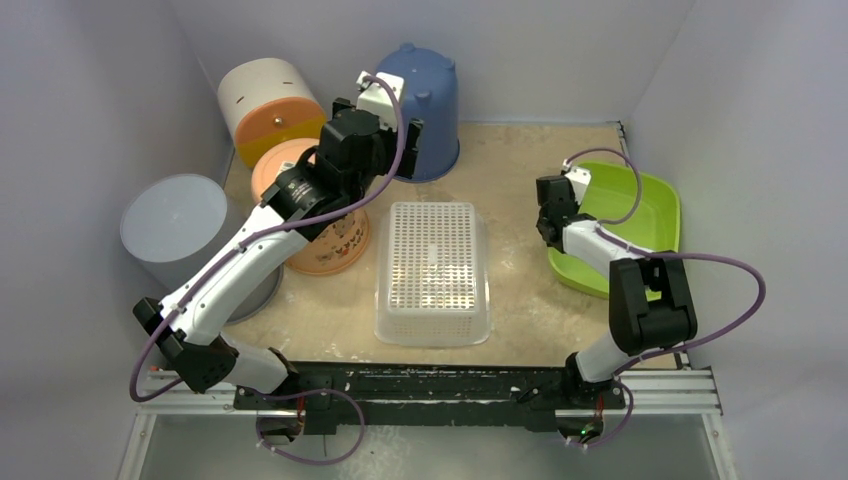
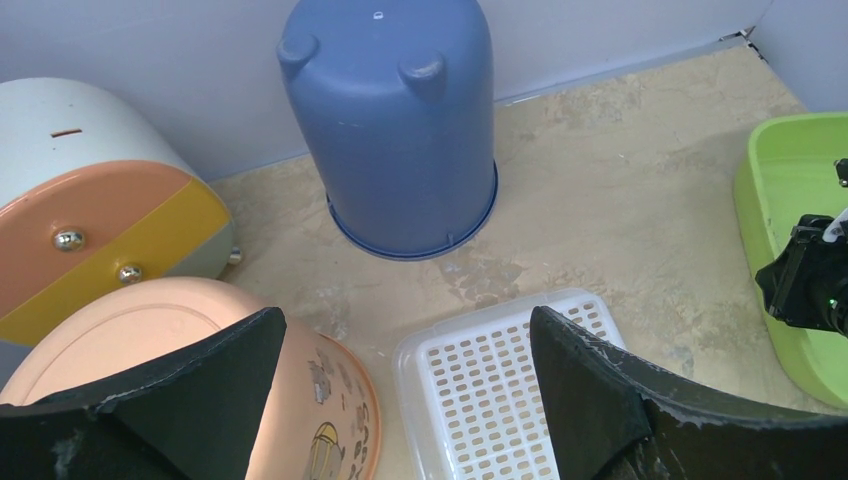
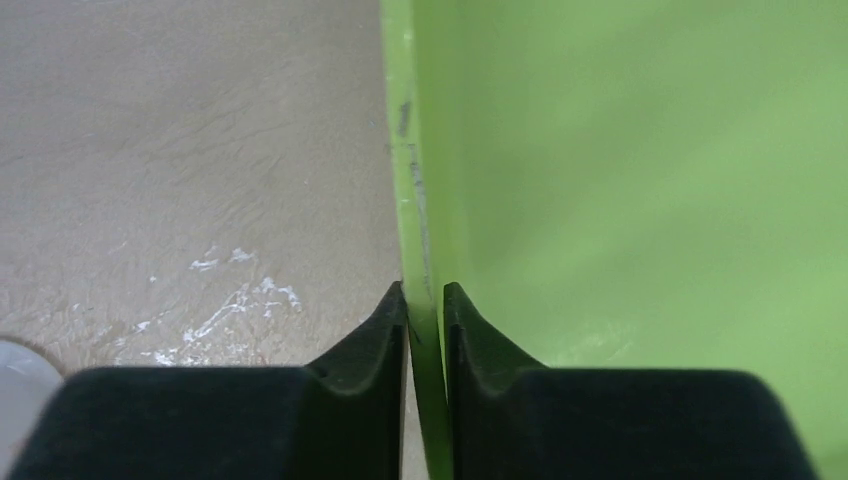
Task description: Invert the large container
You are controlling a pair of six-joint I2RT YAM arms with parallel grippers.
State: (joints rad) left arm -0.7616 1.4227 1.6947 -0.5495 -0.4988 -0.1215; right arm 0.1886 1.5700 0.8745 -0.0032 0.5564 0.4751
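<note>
The large green container stands right side up at the right of the table. It also shows in the left wrist view. My right gripper is shut on its left rim. In the right wrist view the thin green rim runs between the two closed fingertips of that gripper, with the green inside to the right. My left gripper is open and empty. It hovers above the table near the upturned blue bucket.
A white perforated basket lies upside down in the middle. A peach bowl, a white and orange cylinder and a grey cylinder crowd the left side. The blue bucket stands at the back. Walls close in on three sides.
</note>
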